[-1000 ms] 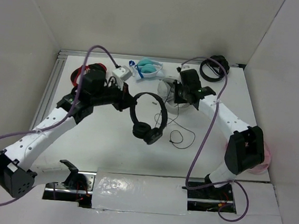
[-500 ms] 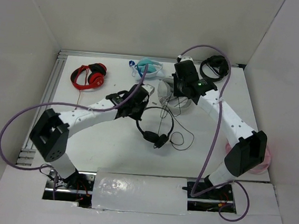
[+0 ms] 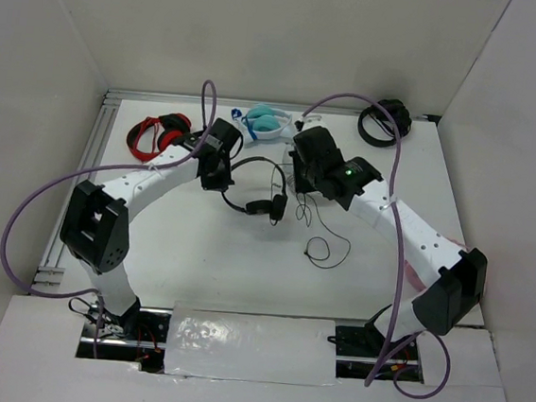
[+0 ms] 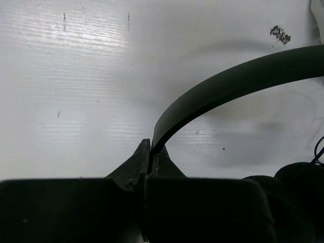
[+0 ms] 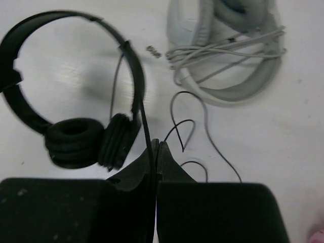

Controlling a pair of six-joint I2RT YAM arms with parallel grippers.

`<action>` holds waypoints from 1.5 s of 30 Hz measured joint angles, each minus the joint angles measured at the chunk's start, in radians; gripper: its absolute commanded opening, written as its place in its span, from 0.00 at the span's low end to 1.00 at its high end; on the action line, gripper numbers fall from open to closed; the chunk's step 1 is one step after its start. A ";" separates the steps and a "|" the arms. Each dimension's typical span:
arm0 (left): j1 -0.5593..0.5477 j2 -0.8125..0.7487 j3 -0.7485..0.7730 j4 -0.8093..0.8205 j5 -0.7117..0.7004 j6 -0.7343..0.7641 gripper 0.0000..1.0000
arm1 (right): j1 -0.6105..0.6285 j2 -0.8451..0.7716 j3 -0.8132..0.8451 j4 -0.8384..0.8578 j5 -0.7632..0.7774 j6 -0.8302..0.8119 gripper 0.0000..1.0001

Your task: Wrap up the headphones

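The slim black headphones (image 3: pixel 267 206) are at mid-table, headband arched up toward the back and earcups close together. My left gripper (image 3: pixel 227 176) is shut on the thin headband (image 4: pixel 228 83) at its left end; the earcups (image 4: pixel 296 195) show at the lower right of the left wrist view. My right gripper (image 3: pixel 300 187) is just right of the earcups and is shut on the thin black cable (image 5: pixel 147 126) near where it leaves the headband. The rest of the cable (image 3: pixel 325 252) lies in loose loops on the table. In the right wrist view the headphones (image 5: pixel 76 139) are at the left.
Red-and-black headphones (image 3: pixel 156 135) lie at the back left, and teal headphones (image 3: pixel 266 120) at the back centre. A bundled black headset (image 3: pixel 385 122) is at the back right. Grey-white headphones with a coiled cord (image 5: pixel 228 55) sit just beyond my right gripper.
My left gripper has lowered the headphones and moved slightly left. My right gripper has moved left and up, close beside the earcups.
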 measured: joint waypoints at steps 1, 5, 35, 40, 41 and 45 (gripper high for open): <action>0.009 0.000 0.005 -0.012 0.006 -0.016 0.00 | 0.011 -0.004 -0.004 0.007 -0.025 -0.004 0.00; 0.024 0.006 0.045 -0.058 0.027 -0.062 0.00 | 0.055 -0.005 -0.004 0.037 -0.154 -0.045 0.00; 0.244 -0.077 0.137 -0.149 0.394 -0.140 0.00 | 0.380 0.171 -0.210 0.603 -0.077 -0.330 0.30; 0.293 -0.105 0.138 -0.134 0.471 -0.133 0.00 | 0.381 0.169 -0.311 0.823 -0.037 -0.322 0.38; 0.303 -0.109 0.140 -0.135 0.478 -0.132 0.00 | 0.382 0.169 -0.329 0.859 -0.032 -0.320 0.77; 0.330 -0.127 0.154 -0.081 0.486 -0.175 0.00 | 0.412 0.143 -0.440 0.988 -0.045 -0.311 0.83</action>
